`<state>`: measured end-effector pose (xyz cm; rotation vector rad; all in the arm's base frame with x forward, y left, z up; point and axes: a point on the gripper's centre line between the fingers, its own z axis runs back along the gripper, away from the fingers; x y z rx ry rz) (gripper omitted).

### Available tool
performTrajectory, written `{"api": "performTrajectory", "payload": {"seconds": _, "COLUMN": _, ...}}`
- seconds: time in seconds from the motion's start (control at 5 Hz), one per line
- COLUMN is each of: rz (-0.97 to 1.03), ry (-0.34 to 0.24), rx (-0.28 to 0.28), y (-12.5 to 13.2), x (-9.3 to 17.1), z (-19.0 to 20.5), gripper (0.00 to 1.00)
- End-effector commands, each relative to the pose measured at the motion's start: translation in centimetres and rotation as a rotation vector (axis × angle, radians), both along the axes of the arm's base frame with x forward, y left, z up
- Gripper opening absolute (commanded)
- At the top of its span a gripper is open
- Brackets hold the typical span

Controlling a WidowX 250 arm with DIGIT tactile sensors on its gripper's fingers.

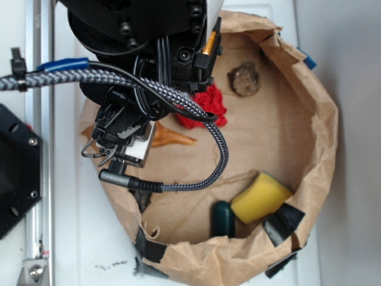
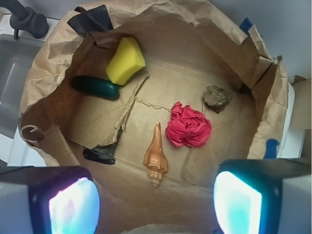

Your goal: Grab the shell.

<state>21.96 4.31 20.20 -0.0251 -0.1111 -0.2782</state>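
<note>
The shell (image 2: 156,156) is a glossy tan-orange spiral lying on the floor of the brown paper bag (image 2: 48,83), pointed tail away from me, whorled end toward me. In the exterior view only part of the shell (image 1: 172,138) shows, poking out from under the arm. My gripper (image 2: 156,204) hangs above the bag's near side, open, with nothing between its glowing pads (image 2: 74,207). The shell lies below and ahead of the gap between the fingers. In the exterior view the arm hides the fingertips.
A crumpled red cloth (image 2: 188,126) lies right beside the shell. A dark-brown rock (image 2: 217,98), a yellow sponge (image 2: 125,60) and a dark-green object (image 2: 95,87) also lie in the bag. Raised paper walls ring everything. A braided cable (image 1: 220,149) loops over the bag.
</note>
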Motion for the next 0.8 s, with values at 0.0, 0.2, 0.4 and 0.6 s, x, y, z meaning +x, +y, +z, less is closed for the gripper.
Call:
{"api": "performTrajectory", "payload": {"seconds": 0.0, "rz": -0.005, "ry": -0.028, "rx": 0.007, "y": -0.3, "x": 0.3, "z": 0.8, "gripper": 1.0}}
{"api": "performTrajectory", "payload": {"seconds": 0.2, "rz": 0.06, "ry": 0.007, "rx": 0.018, "y": 0.5, "x": 0.5, "z": -2.7, "gripper": 1.0}}
{"api": "performTrajectory", "payload": {"seconds": 0.4, "rz": 0.057, "ry": -0.029, "rx": 0.045, "y": 0.1, "x": 0.5, "z": -5.6, "gripper": 1.0}}
{"api": "performTrajectory", "payload": {"seconds": 0.6, "rz": 0.096, "ry": -0.034, "rx": 0.065, "y": 0.3, "x": 0.6, "z": -7.6, "gripper": 1.0}}
